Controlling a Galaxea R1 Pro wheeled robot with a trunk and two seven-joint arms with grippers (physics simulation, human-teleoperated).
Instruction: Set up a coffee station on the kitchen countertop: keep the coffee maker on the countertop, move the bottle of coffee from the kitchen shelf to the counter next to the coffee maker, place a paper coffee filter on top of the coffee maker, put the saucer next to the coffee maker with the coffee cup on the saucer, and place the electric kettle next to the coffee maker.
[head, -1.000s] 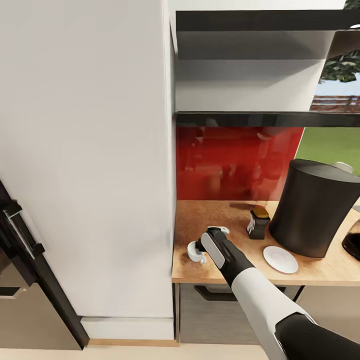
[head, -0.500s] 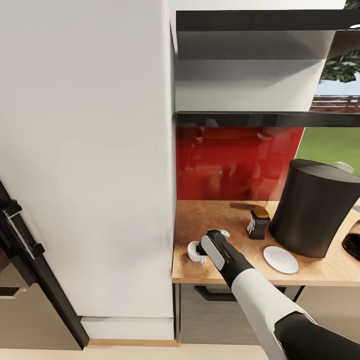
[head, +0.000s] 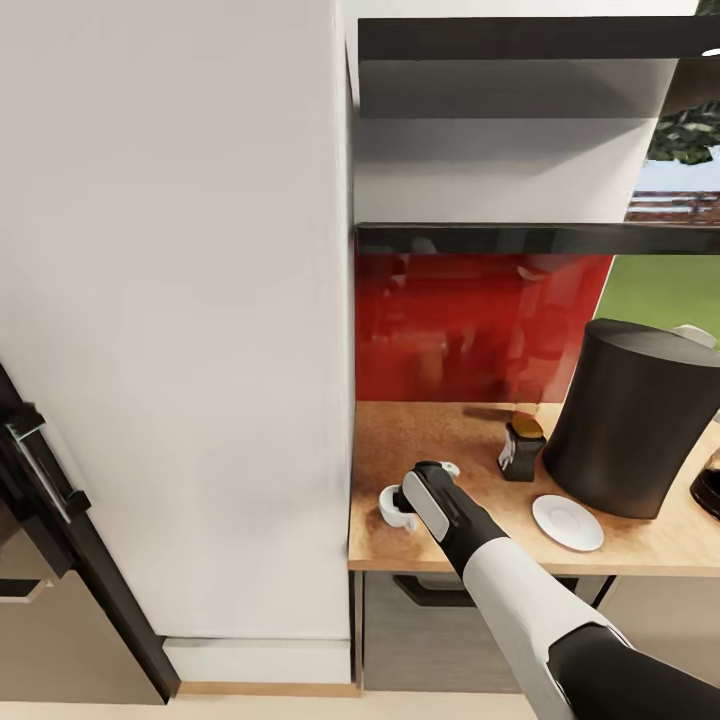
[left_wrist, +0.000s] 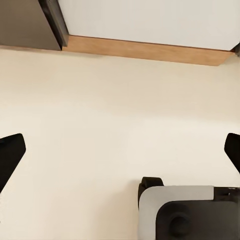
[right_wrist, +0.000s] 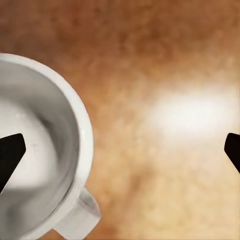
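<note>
A white coffee cup (head: 386, 506) stands near the counter's left front corner, and its rim and handle show close up in the right wrist view (right_wrist: 45, 150). My right gripper (head: 418, 494) hovers right above it, open (right_wrist: 120, 150), with one fingertip (right_wrist: 10, 155) over the cup's inside and the other over bare wood. The white saucer (head: 567, 522) lies to the right, in front of the black coffee maker (head: 630, 415). The dark coffee bottle (head: 521, 447) with its brown lid stands beside the coffee maker. My left gripper (left_wrist: 120, 150) hangs open over the floor.
A tall white cabinet (head: 180, 300) walls off the wooden counter (head: 440, 430) on the left. A dark shelf (head: 500, 238) runs above the red backsplash. A dark glass vessel (head: 708, 482) shows at the right edge. The robot's base (left_wrist: 185, 210) sits on the beige floor.
The whole picture has shifted slightly, so the camera moved. My right gripper stays over the cup, and nothing else has visibly changed.
</note>
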